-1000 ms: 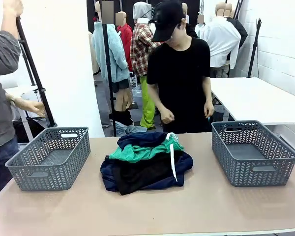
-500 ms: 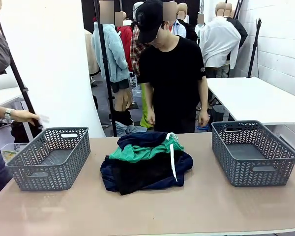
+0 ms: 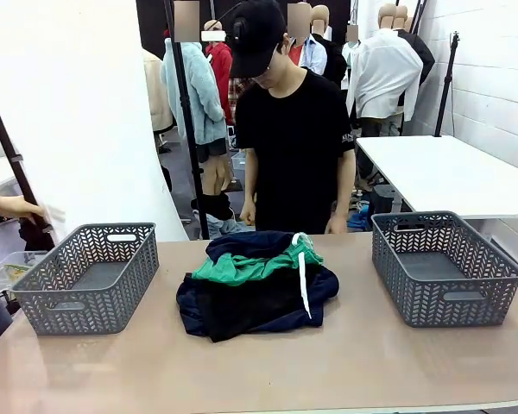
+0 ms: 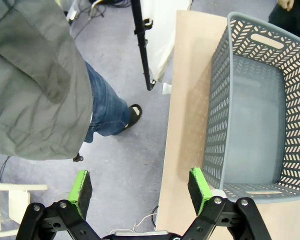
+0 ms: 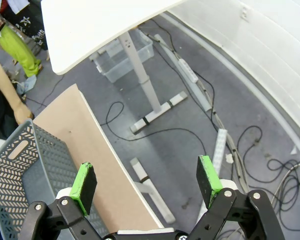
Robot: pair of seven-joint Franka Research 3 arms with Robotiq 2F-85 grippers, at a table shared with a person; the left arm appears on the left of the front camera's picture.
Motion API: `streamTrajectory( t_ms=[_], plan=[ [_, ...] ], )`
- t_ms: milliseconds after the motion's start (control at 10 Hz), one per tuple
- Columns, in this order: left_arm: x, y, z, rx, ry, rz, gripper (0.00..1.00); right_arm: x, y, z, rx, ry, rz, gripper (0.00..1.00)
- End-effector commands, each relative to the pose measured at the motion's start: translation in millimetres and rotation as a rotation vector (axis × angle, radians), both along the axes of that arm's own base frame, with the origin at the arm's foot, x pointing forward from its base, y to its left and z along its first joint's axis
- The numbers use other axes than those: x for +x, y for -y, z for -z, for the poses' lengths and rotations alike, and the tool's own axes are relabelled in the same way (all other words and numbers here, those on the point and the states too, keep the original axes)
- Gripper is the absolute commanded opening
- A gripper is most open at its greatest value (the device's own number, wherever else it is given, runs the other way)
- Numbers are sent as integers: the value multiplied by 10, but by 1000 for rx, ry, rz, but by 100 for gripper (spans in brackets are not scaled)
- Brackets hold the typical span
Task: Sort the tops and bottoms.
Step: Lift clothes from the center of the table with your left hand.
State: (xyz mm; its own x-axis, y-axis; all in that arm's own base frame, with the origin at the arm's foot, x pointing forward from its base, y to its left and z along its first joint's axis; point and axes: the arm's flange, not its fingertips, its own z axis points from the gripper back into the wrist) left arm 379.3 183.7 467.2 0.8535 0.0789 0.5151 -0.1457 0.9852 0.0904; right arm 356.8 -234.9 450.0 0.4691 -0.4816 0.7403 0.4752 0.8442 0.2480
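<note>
Both end effectors stand wide and hold nothing; our left end effector (image 4: 139,180) hangs past the desk (image 4: 187,100) edge beside the left basket (image 4: 217,110), our right end effector (image 5: 146,175) over the floor beyond the right basket (image 5: 20,170); the bottoms (image 3: 246,267) lie mid-desk in a heap of dark clothes (image 3: 242,310), with baskets at 9 and 3 o'clock from it and a person (image 3: 293,129) at 12 o'clock; the green cloth sits between navy layers, so we judge a pinch may drag a neighbour along; the white cord (image 3: 303,280) trails toward 6 o'clock and could snag a basket's lattice; the person's hands (image 3: 335,226) hang near the far edge, so a long reach risks contact
</note>
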Motion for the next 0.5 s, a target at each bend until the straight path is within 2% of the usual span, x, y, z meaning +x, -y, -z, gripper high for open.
streamTrajectory(
  t_ms=[0,400],
  plan=[
    [-29,-5,3,-2,2,-2,100,0,-21,-18,2,-5,5,100],
    [-29,-5,3,-2,2,-2,100,0,-21,-18,2,-5,5,100]
  ],
)
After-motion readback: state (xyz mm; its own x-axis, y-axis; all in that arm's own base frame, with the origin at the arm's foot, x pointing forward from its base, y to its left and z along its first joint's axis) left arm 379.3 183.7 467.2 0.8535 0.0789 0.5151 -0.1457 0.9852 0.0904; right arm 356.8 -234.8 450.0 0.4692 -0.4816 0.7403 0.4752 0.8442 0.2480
